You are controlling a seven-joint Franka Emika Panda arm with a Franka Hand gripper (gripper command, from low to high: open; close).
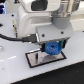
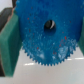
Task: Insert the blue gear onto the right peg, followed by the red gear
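I've got the tool [image 1: 51, 46] clamped on the blue gear [image 1: 52, 49], which hangs directly under it, gripped at its rim. In the wrist view the blue gear [image 2: 47, 36] fills most of the picture, face-on, centre hole visible, teeth clear along the lower edge, with a teal finger pad [image 2: 10, 44] pressed against one side of it and the other pad just showing at the opposite edge. The tool [image 2: 47, 37] is therefore closed to about the gear's width, holding it. Below the tool in the exterior view sits the white plate with black border [image 1: 36, 58] on the white worktop [image 1: 15, 70]; the gear's lower edge is close above the plate, and I can't tell whether it touches. I can't make out the right peg: the area under the gear is blurred and covered by it. Red gear isn't visible to me in either view.
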